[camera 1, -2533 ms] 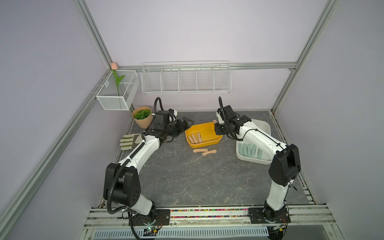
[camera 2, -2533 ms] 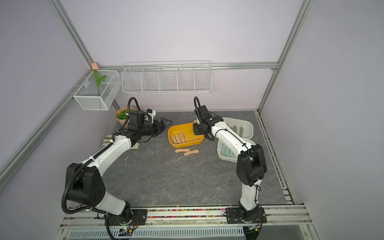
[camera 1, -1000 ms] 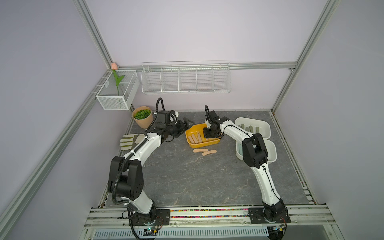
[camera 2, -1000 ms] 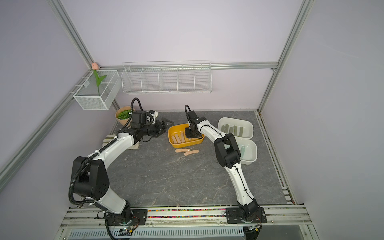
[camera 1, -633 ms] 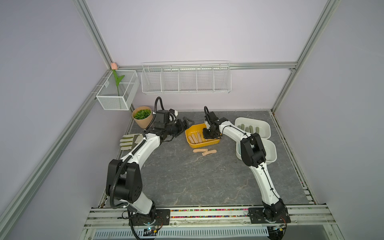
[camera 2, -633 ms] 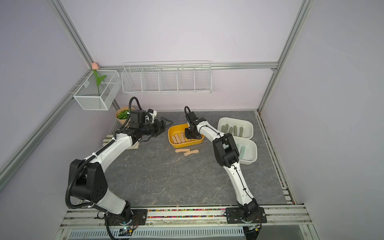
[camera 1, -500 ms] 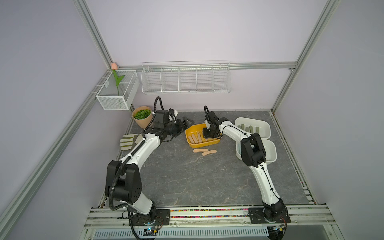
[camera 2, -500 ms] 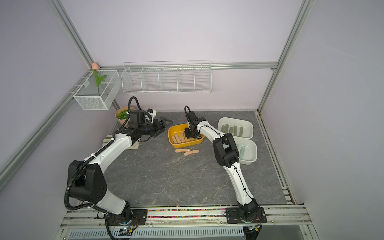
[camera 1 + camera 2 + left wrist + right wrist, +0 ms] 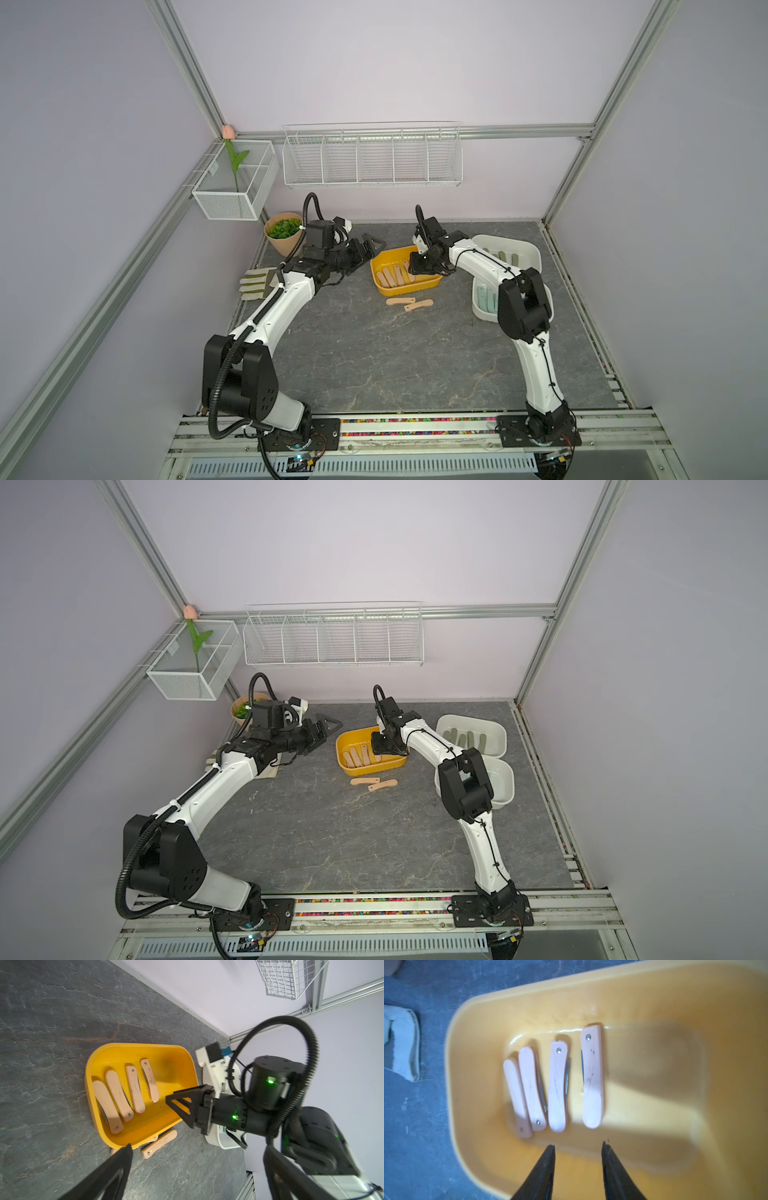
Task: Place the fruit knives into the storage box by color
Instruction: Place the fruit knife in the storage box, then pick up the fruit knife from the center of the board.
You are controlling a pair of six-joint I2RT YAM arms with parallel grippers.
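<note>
Bin (image 9: 654,1012), yellow, holds four peach-pink knives (image 9: 557,1086).

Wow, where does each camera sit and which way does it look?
Both top views: high at the front, looking down on the table; left arm and right arm visible.
Left wrist: on the left arm, facing the yellow tray past the left end effector; right end effector shows.
Right wrist: on the right arm, looking into the tray at four pink knives, its fingertips showing.
Shared: all see the tray.
</note>
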